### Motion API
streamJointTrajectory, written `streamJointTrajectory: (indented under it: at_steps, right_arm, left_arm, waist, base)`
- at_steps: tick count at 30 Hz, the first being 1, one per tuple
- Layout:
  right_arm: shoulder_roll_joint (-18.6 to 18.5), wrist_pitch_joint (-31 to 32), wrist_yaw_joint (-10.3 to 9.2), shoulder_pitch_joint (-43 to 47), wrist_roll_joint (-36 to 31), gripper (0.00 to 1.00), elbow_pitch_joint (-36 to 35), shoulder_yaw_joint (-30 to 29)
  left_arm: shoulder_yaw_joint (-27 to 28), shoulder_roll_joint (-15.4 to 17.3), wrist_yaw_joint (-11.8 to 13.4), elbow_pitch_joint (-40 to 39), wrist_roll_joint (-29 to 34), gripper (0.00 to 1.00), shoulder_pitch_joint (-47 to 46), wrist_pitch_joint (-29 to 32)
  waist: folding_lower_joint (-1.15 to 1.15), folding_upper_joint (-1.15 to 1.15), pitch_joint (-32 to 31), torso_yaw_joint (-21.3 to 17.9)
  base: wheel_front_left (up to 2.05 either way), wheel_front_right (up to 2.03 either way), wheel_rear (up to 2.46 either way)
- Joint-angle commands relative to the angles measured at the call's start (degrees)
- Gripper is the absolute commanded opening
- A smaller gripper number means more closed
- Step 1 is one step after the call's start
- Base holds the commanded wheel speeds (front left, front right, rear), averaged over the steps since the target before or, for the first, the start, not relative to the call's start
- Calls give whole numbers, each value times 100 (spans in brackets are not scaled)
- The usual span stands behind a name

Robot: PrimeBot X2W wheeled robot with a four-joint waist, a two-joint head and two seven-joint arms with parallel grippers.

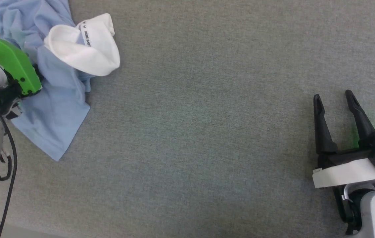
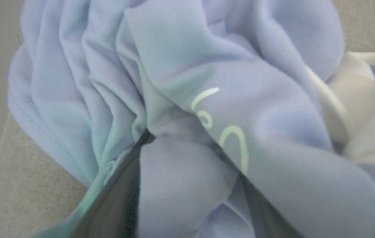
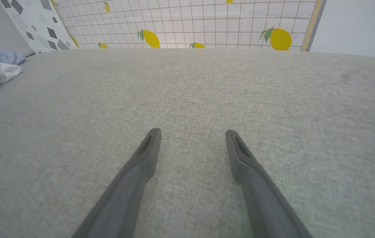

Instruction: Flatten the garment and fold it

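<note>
Garment is light blue with a white collar and a whitish logo, and the table is plain grey weave. Backdrop is a white grid sheet with yellow lemons. The right end effector is black.

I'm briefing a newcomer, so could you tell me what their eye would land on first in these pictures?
The crumpled light blue polo shirt at the head view's upper left stands out, with its white collar bunched on top. The left tool is pushed open into its folds, while the right tool stands open over the grey surface at lower right.
</note>
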Motion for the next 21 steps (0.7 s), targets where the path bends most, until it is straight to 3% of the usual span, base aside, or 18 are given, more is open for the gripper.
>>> streamJointTrajectory:
  at_steps: [1, 2, 3, 15, 21]
  right_arm:
    - [-4, 8, -10, -117, -35, 100, -3, -10]
    - [-4, 22, -10, -122, -43, 100, -8, -11]
    - [-4, 29, -10, -127, -45, 100, -9, -9]
    - [-4, -95, -10, -93, 75, 100, 289, 79]
    - [-4, -245, -10, -58, 248, 100, 596, 138]
  left_arm:
    - [-223, -285, -24, 111, -86, 53, 203, 120]
    - [-273, -264, -24, 111, -61, 11, 185, 34]
    - [-319, -254, -24, 124, -38, 0, 175, -26]
    - [-264, -50, -24, 155, 92, 0, -281, -2046]
    - [-324, 202, -24, -113, 117, 0, -715, -2586]
  waist:
    - [0, 27, 24, 9]
    - [0, 27, 20, 26]
    - [0, 27, 12, 35]
    - [0, 27, -564, 178]
    - [0, 27, -1075, 241]
  base:
    - [0, 0, 0]
    - [0, 0, 0]
    - [0, 0, 0]
    - [0, 0, 0]
    - [0, 0, 0]
